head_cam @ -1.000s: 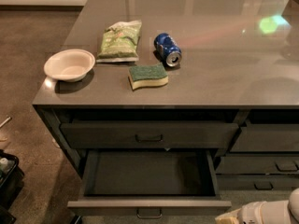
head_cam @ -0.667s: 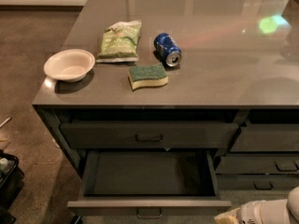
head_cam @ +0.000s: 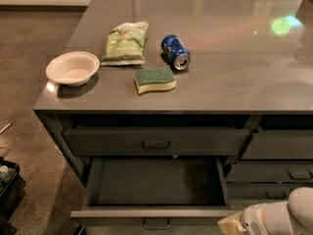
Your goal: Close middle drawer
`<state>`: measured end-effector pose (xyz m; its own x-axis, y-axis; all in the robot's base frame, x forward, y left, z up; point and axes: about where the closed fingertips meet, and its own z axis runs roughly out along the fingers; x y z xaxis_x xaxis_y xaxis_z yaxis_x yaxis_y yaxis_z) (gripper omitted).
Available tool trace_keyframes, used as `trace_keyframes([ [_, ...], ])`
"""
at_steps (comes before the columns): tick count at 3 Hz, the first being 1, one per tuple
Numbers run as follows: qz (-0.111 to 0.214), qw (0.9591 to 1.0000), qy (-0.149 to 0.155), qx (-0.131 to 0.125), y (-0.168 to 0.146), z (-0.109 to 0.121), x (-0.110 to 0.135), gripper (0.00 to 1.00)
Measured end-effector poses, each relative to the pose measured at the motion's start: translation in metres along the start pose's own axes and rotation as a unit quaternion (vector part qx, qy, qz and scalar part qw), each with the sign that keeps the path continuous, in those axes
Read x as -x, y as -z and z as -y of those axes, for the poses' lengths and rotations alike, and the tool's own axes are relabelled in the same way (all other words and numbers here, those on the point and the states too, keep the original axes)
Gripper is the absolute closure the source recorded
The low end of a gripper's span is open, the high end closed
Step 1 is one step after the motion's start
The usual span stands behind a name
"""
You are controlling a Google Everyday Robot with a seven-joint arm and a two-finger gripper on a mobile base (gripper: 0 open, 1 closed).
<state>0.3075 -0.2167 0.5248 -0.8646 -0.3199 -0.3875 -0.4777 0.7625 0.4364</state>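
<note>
The middle drawer [head_cam: 155, 212] is pulled far out below the counter, its dark grey tray [head_cam: 156, 182] bare inside. Its flat front runs along the bottom of the view, with a small loop handle [head_cam: 156, 224] at centre. The closed top drawer [head_cam: 156, 142] sits above it. My gripper [head_cam: 234, 225] is at the bottom right corner, a white arm end with a pale tan tip, just right of the open drawer's front corner and apart from the handle.
On the grey counter [head_cam: 234, 58] lie a white bowl [head_cam: 73, 68], a green chip bag [head_cam: 125, 42], a blue can on its side [head_cam: 175, 52] and a green-yellow sponge [head_cam: 154, 80]. More closed drawers [head_cam: 279, 146] stand at right. Dark objects [head_cam: 9, 185] sit on the floor at left.
</note>
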Motion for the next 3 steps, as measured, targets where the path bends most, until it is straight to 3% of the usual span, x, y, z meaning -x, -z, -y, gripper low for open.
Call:
trace_keyframes([
  [1,-0.002,0.9993,0.035,0.014,-0.027,0.011,0.004,1.0],
  [2,-0.009,0.9984,0.042,0.038,-0.05,0.017,-0.01,1.0],
  [3,-0.023,0.9979,0.023,0.056,-0.085,0.028,-0.029,1.0],
])
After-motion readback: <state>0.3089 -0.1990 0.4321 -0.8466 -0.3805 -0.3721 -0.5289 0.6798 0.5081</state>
